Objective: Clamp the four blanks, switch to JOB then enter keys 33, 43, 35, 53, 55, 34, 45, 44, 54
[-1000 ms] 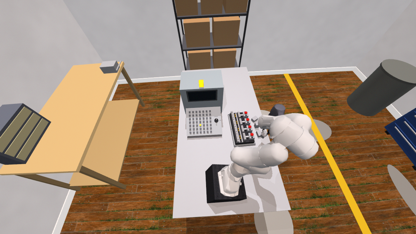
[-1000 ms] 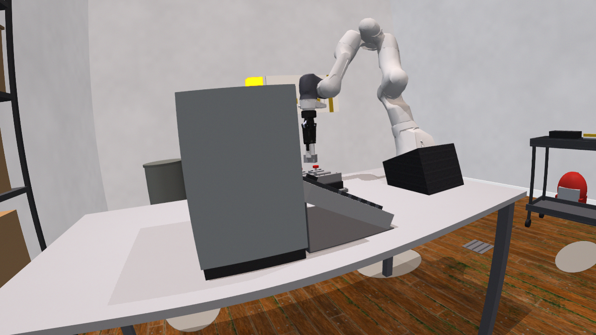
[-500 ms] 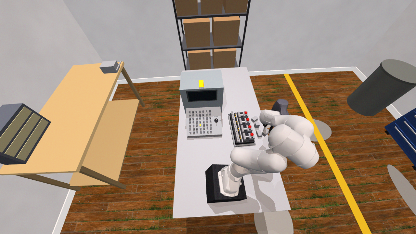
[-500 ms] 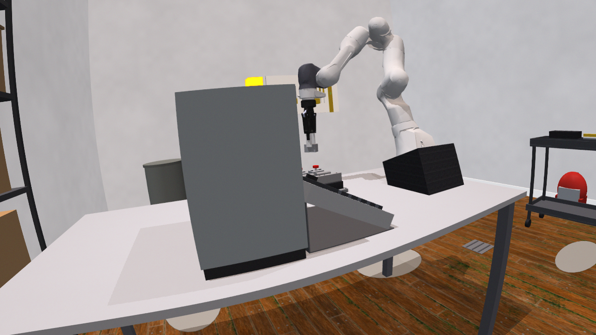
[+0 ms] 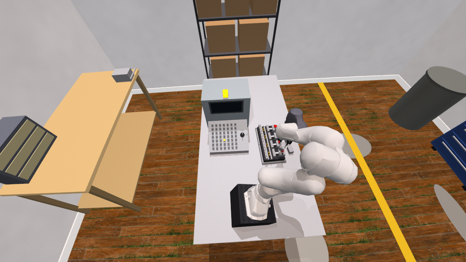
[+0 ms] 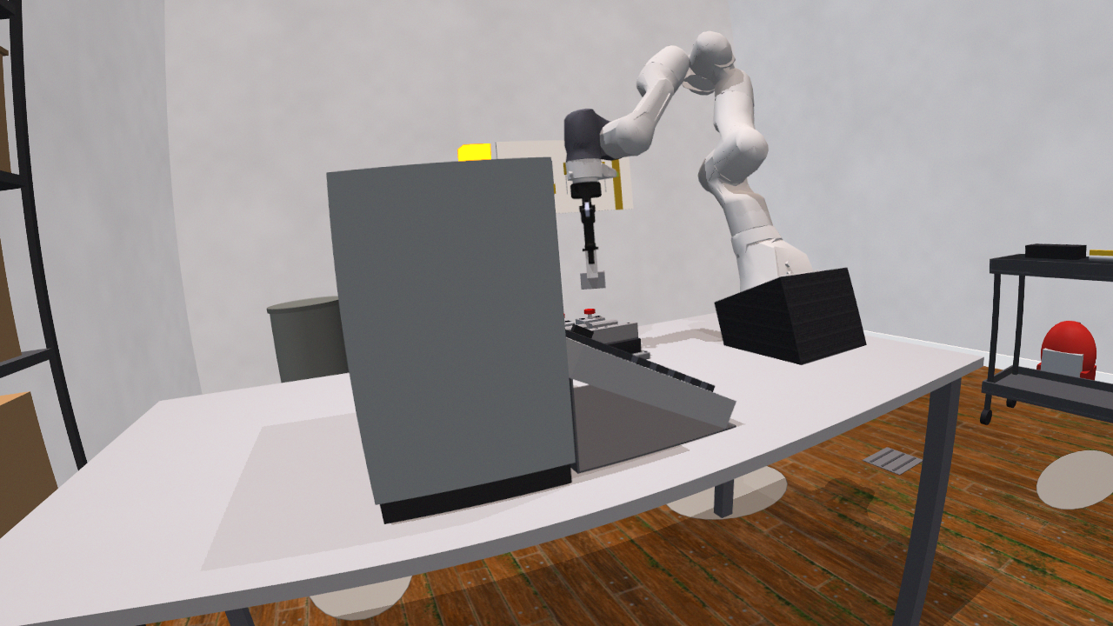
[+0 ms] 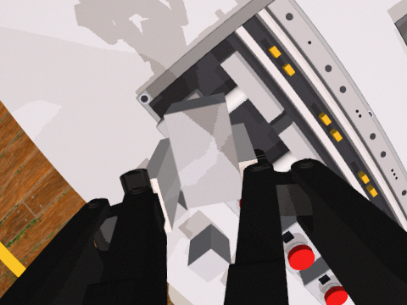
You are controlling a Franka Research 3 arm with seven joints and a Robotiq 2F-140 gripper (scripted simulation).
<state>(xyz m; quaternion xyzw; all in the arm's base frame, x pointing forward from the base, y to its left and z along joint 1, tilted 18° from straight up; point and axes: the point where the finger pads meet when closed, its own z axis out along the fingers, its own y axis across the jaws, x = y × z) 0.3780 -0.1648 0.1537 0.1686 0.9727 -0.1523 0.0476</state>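
My fingers [image 5: 289, 142] [image 6: 589, 233] are closed on a blank [image 5: 282, 146] [image 6: 593, 281] [image 7: 203, 157], above the vise stations [image 5: 269, 143] [image 6: 615, 330] [image 7: 265, 83]; I should square it over one station's rails, lower it level onto their middle, then release gently

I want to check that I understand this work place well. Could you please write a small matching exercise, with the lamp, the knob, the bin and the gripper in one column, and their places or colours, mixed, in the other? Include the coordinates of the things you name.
Column 1
1. Lamp [image 5: 225, 93] [image 6: 475, 152]
2. Knob [image 5: 242, 134]
3. Bin [image 5: 420, 100] [image 6: 307, 342]
4. Gripper [image 5: 285, 143] [image 6: 591, 261] [image 7: 206, 152]

Column 2
A. Dark grey and round
B. Up in the air
C. Bright yellow, on top of the cabinet [image 5: 242, 114] [image 6: 451, 311]
D. Black, beside the rows of keys [image 5: 224, 133]

Right pairs: 1-C, 2-D, 3-A, 4-B
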